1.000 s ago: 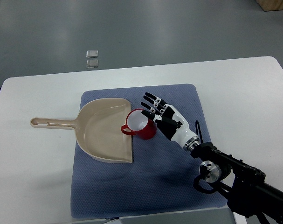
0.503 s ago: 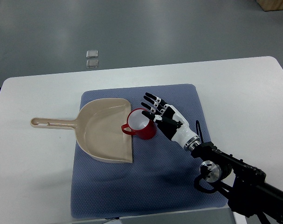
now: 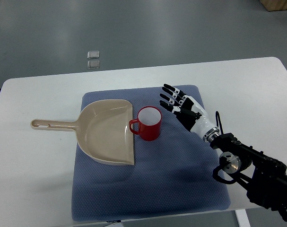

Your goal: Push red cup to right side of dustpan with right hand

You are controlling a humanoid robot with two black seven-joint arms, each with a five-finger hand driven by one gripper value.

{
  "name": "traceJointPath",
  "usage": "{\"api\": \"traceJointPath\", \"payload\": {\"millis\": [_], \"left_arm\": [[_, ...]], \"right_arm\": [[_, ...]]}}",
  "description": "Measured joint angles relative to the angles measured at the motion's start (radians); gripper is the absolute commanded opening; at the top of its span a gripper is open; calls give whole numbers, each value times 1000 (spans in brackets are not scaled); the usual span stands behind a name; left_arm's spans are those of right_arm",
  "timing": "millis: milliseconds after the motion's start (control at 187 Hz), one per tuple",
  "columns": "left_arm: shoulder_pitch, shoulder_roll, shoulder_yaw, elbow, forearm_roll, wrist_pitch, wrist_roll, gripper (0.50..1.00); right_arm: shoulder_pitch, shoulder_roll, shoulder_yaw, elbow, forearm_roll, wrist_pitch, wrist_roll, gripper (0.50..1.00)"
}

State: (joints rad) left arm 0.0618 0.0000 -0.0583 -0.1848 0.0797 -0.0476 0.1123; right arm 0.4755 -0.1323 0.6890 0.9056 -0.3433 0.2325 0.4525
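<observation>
A red cup (image 3: 148, 124) with a white inside stands upright on the blue mat (image 3: 181, 179), its handle touching the right edge of the beige dustpan (image 3: 105, 132). The dustpan lies flat, with its long handle pointing left. My right hand (image 3: 174, 100) hovers to the right of the cup, apart from it, fingers spread and holding nothing. Its arm comes in from the lower right corner. The left arm does not show.
The mat lies on a white table (image 3: 256, 94). Two small clear square objects (image 3: 93, 59) sit on the grey floor beyond the table's far edge.
My right hand has drawn back to the right, away from the cup. The cup has shifted slightly right and now stands upright beside the dustpan's edge.
</observation>
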Motion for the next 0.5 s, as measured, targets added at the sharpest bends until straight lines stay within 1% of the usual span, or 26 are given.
{"api": "traceJointPath", "payload": {"millis": [91, 273, 503], "left_arm": [[0, 0, 0, -7, 0, 0, 1, 1000], [0, 0, 0, -13, 0, 0, 1, 1000], [0, 0, 0, -13, 0, 0, 1, 1000]], "right_arm": [[12, -34, 2, 0, 1, 6, 1, 932], [18, -77, 49, -2, 1, 55, 6, 932], [23, -115, 66, -22, 2, 65, 6, 932]]}}
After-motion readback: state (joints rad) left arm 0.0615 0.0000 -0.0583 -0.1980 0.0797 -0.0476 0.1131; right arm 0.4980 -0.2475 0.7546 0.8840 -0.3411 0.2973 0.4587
